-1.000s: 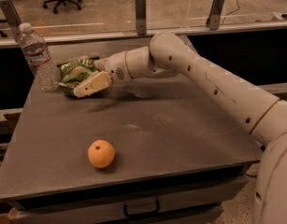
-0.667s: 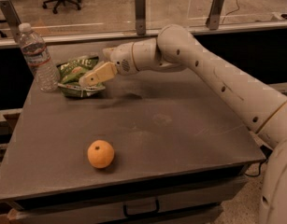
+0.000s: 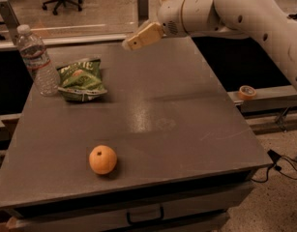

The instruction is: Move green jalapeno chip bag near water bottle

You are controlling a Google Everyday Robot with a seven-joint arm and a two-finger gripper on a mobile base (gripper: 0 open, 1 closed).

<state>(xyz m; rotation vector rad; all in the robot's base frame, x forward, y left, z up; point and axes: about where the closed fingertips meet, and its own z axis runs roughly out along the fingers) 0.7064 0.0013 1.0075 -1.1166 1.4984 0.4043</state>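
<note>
**Camera view**

1. End effector point(image 3: 138, 36): a cream-coloured wedge at the tip of a white jointed arm point(image 3: 245, 13). It hangs in the air over the far part of the flat grey worktop point(image 3: 186, 129) and touches nothing. It carries nothing; it is fully open.

2. Small crinkly dark-green jalapeno chip bag point(image 3: 81, 79): lies flat on the worktop, below and to the viewer's left of the end effector, well apart from it.
   - Just beyond it on that side stands the clear ribbed plastic water bottle with a white cap point(image 3: 37, 61), upright. Bag and bottle base are just beside each other; whether they touch cannot be told.
   - Judgement: this placement suits the task's goal, and delivery looks complete.
   - Appearance: creased and slightly puffed, with white lettering along the far edge and a yellowish picture at the centre.

3. Round orange fruit point(image 3: 103, 159): sits nearer the front edge, far below the end effector and apart from everything else.
</note>
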